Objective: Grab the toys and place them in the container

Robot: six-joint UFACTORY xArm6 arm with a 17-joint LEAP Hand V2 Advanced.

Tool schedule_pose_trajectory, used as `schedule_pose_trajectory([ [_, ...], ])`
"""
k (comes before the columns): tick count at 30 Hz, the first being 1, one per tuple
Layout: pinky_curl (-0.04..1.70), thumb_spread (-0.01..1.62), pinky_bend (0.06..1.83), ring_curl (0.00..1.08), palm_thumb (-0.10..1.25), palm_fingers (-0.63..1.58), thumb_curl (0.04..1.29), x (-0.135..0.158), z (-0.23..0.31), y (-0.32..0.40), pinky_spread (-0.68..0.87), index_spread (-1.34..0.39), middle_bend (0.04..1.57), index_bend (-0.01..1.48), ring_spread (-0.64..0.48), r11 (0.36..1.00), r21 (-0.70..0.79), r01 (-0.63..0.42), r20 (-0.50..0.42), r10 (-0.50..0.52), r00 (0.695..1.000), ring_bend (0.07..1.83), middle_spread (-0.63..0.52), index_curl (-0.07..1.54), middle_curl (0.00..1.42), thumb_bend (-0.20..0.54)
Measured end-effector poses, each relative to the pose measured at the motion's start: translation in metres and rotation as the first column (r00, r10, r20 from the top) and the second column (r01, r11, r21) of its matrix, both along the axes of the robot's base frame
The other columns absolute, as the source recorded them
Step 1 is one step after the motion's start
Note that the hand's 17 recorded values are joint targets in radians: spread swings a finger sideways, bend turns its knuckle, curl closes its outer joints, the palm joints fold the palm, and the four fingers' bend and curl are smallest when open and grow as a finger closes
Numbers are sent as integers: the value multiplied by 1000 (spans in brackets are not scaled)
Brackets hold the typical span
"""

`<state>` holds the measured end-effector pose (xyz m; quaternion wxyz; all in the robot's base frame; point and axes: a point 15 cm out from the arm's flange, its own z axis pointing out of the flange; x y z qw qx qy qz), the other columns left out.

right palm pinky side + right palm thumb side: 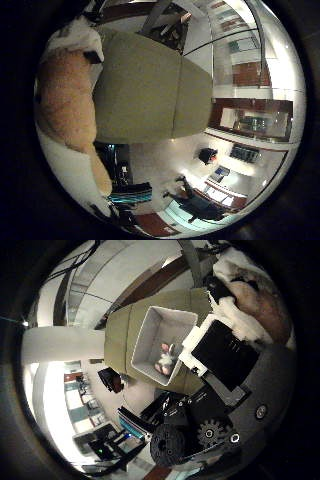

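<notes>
A brown and white plush toy (pixel 65 100) lies close against the palm in the little finger side view and fills that view's side. In the thumb side view the same toy (pixel 255 295) sits beside my hand (pixel 225 360), whose black and white fingers curl against it. A white open container (pixel 150 325) stands on an olive green table (pixel 125 335), beside the hand. A small white and pink toy (pixel 165 360) lies inside it. The hand and the plush toy are held above the table.
The olive green table (pixel 150 90) has its edge toward the room. Beyond it are office desks and a chair (pixel 205 205) on a pale floor. A white beam (pixel 60 345) runs beside the table.
</notes>
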<state>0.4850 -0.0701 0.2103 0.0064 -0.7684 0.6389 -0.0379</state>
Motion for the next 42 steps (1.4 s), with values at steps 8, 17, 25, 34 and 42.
schedule_pose_trajectory([
  [8, 785, 669, 1438, 783, 1061, 1118, 889, -3, 0, 92, -190, -268, 1357, 1094, -230, 997, 8, -75, 6, 75, 997, 1337, -130, 849, 723, -18],
  [17, 817, 669, 1416, 791, 1062, 1122, 895, -13, 1, 176, -194, -268, 1354, 1097, -232, 989, 16, -150, 15, 149, 989, 1328, -131, 851, 723, -17],
  [25, 842, 724, 1405, 798, 1013, 1116, 890, -23, -17, 196, -198, -262, 1354, 1110, -233, 985, 22, -173, 24, 172, 985, 1328, -142, 860, 728, -26],
  [34, 721, 960, 1319, 707, 748, 902, 695, -23, -24, 189, -304, -360, 1172, 691, -242, 983, 43, -181, 48, 179, 983, 1275, -179, 819, 693, -31],
  [42, 623, 1096, 1023, 606, 703, 398, 522, -26, -31, 178, -324, -435, 1026, 561, -273, 974, 37, -221, 93, 217, 972, 1097, -242, 788, 678, -25],
])
